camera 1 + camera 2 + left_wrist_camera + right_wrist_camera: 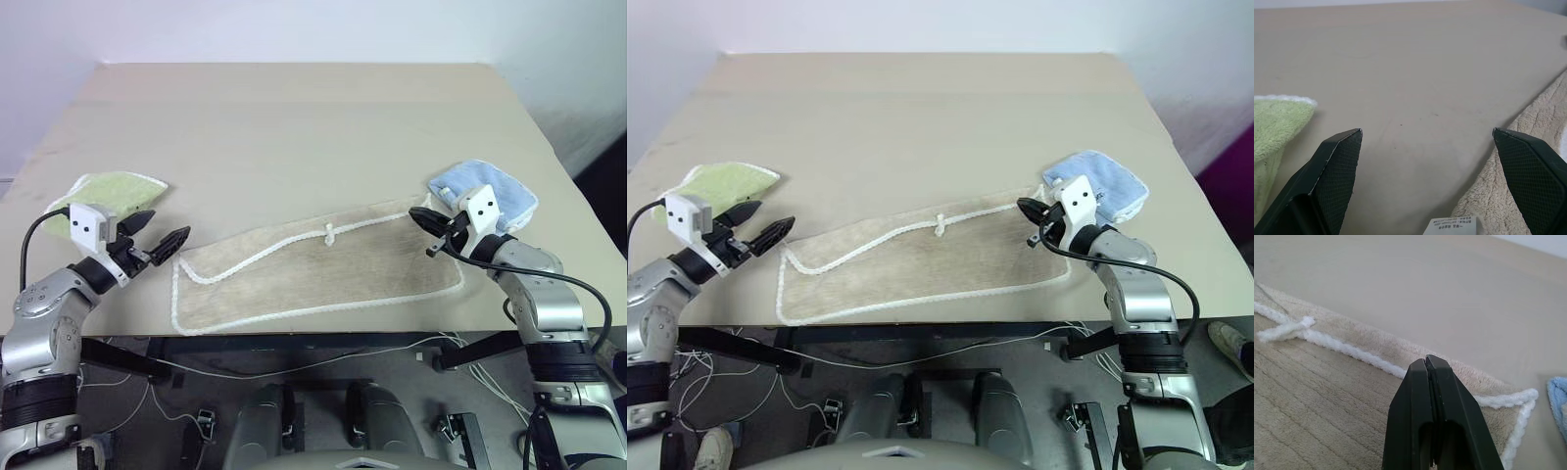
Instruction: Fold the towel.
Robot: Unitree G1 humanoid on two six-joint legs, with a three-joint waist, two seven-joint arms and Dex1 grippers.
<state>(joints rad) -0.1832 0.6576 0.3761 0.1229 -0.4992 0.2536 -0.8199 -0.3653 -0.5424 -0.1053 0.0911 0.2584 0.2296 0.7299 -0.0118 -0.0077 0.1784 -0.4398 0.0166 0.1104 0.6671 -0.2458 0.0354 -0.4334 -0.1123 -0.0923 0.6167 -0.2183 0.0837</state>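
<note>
The beige towel (313, 272) lies flat near the table's front edge, folded lengthwise, with white corded edging and a small white loop (331, 233) on its far side. My left gripper (168, 224) is open just off the towel's left end, between it and the green towel. In the left wrist view its fingers (1342, 166) stand wide apart over bare table, the towel's edge (1542, 117) beside one of them. My right gripper (414, 212) is shut with nothing in it, over the towel's far right corner (1508, 401).
A light green towel (113, 191) lies at the left edge of the table (294, 117). A light blue towel (490, 188) sits right behind my right gripper. The table's front edge runs just under the beige towel, with cables (294, 362) hanging below it.
</note>
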